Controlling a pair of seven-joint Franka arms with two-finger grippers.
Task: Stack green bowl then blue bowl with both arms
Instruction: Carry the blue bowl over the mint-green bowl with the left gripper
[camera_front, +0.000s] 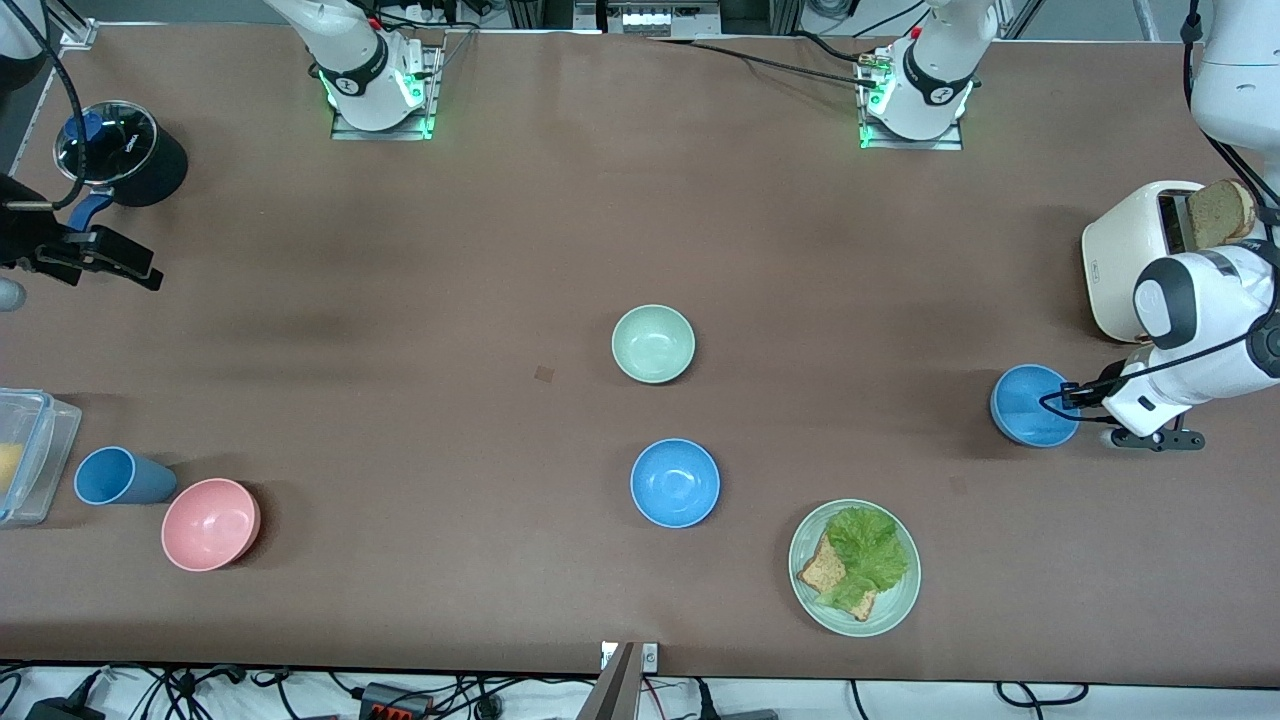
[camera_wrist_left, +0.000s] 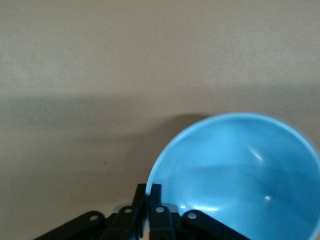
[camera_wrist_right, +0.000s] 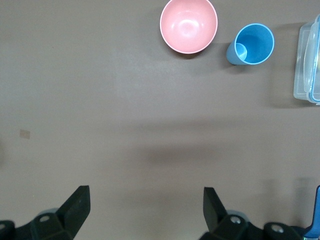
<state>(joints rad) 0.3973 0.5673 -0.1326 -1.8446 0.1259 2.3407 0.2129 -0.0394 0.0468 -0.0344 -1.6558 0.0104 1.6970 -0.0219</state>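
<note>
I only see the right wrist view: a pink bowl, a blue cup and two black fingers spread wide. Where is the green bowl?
Observer: The green bowl sits mid-table, with nothing stacked in it.
Operator: Is the other arm doing anything?
Observer: The left gripper is shut on the rim of a blue bowl at the left arm's end of the table.
Operator: And where is my gripper?
Observer: The right gripper hangs open over the right arm's end, beside a black pot.
</note>
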